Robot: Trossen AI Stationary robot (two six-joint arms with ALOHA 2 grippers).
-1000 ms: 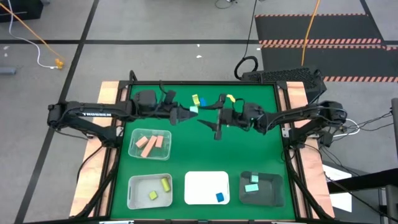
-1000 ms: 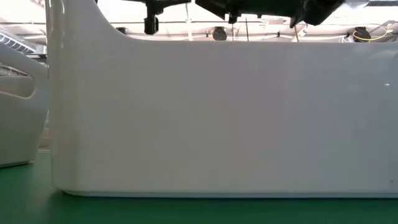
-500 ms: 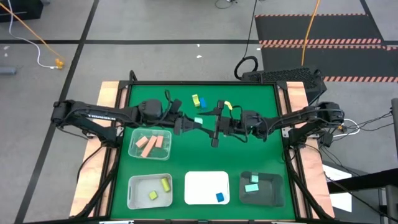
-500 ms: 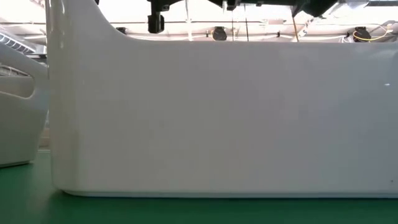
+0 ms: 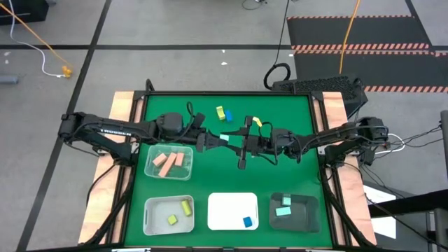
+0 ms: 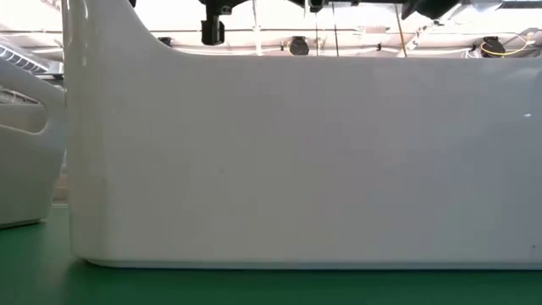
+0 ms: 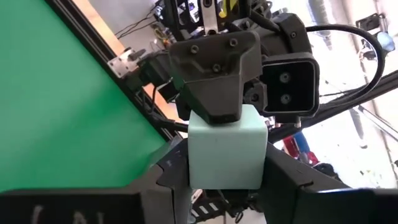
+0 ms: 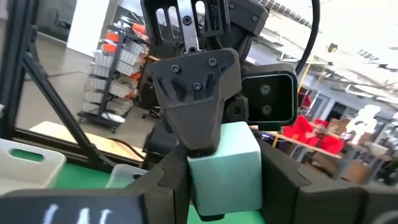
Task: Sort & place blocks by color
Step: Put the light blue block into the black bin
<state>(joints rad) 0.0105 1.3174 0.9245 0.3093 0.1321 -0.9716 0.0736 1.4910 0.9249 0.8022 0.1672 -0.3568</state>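
Most blocks are sitting sorted in trays while both grippers, left (image 5: 215, 140) and right (image 5: 236, 143), are pinching one mint block (image 5: 224, 138) mid-desk, jaws closed on it, two loose blocks (image 5: 222, 113) waiting.

Low view: a white tray wall (image 6: 288, 161) fills the frame, hiding the table and blocks behind it; only arm parts show along the upper edge. Wrist views: the mint block (image 7: 225, 148) is partly covered by the opposing gripper's finger.
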